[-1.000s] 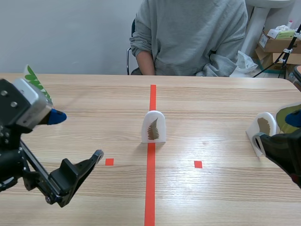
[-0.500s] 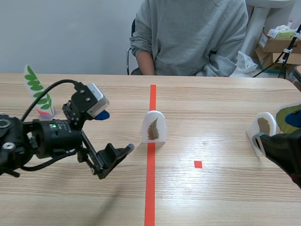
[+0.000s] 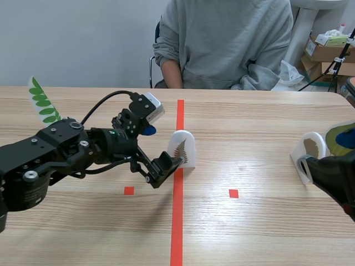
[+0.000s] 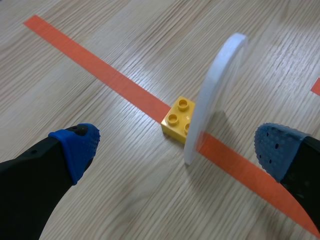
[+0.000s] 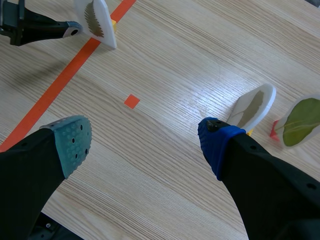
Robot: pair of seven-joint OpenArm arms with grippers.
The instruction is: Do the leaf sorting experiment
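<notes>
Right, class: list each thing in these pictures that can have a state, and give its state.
left hand: open, straddling the fern card, not gripping it.
right hand: open, holding nothing.
fern card: upright on a yellow brick, on the tape line.
green leaf card: standing, far left.
brown leaf card: standing, near the right hand.

Table (image 3: 266,133): pale wood grain, smooth, slight sheen nr right gripper (image 5: 144,139). Tape line (image 4: 100,75): matt orange-red, flat. Leaf card (image 4: 215,85): white plastic, smooth, matt, rounded edge. Brick (image 4: 177,117): yellow plastic, glossy studs. Pads (image 4: 80,145) of left gripper (image 4: 177,144): blue, soft-looking, dotted; right pads (image 5: 75,142) grey-green & blue, same texture. Fingers (image 4: 25,190): black, matt plastic. Sweatshirt (image 3: 227,39): grey cloth, soft. Boxes (image 3: 324,52): brown cardboard.
</notes>
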